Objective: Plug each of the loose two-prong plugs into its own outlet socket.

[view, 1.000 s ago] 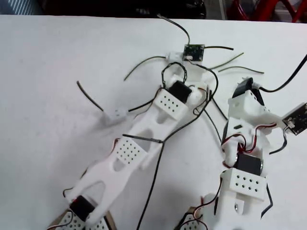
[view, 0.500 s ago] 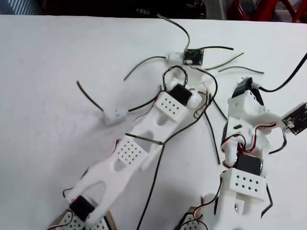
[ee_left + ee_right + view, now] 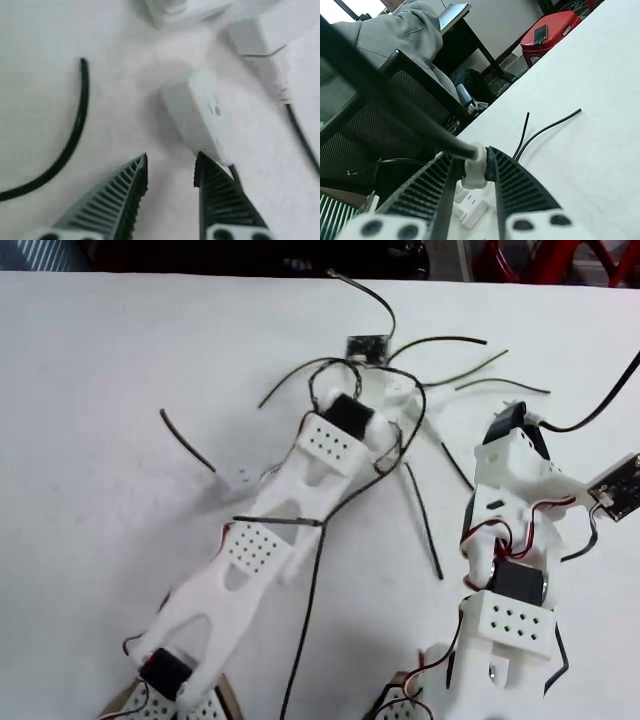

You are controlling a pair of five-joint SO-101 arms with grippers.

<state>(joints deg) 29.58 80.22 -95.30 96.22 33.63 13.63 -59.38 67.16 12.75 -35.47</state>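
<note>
- Between the right hand's point(image 3: 470, 156) ribbed fingers sits a white plug point(image 3: 475, 172). It is clenched across its body, and its thick black cable point(image 3: 380, 95) runs up and away.
- Under that plug a white block point(image 3: 470, 210), likely a socket, lies on the table point(image 3: 590, 150). Whether the prongs line up with it cannot be told.
- Left hand point(image 3: 171, 160) hangs released, fingers apart, low over the table. A white socket point(image 3: 192, 117) lies just ahead, its near end at one fingertip.
- Near that socket lies a second plug point(image 3: 257, 42), already pushed into another socket, with its cord trailing off, and a bare black wire point(image 3: 75, 135) curls well apart.
- The plugs look light, hard and smooth, so they are likely to twist in a pinch. The stiff cable will probably pull harder than the plug's own weight.
- The best hold is probably on the flat sides of the body, close behind the prongs and clear of the cable.
- The socket also looks light and may slide when pushed, so it probably needs the free hand gripping its sides to brace it.
</note>
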